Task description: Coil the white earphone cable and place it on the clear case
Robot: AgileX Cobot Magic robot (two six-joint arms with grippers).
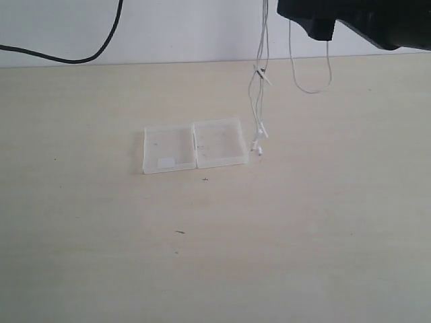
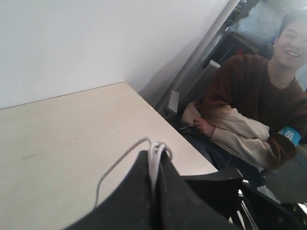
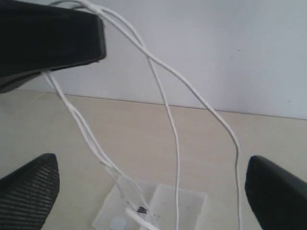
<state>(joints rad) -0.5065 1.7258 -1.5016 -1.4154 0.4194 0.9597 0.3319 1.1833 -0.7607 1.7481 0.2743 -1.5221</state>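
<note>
The white earphone cable (image 1: 258, 101) is held pinched in the closed left gripper (image 2: 156, 163), hung in loose strands over the tabletop (image 1: 101, 256), earbuds (image 1: 258, 146) just beside the clear case (image 1: 194, 145), the right gripper (image 3: 152, 189) spread wide and empty, so coiling and placement are judged unfinished.

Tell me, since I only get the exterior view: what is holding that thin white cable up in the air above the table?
Observer: The left fingers. The left wrist view shows them shut on a bundle of white earphone cable strands.
Operator: And the other arm?
Observer: The right fingers stand wide open, with strands hanging between them, none gripped.
Operator: Is anyone nearby?
Observer: Yes, a person sits just past the side edge of the table.
</note>
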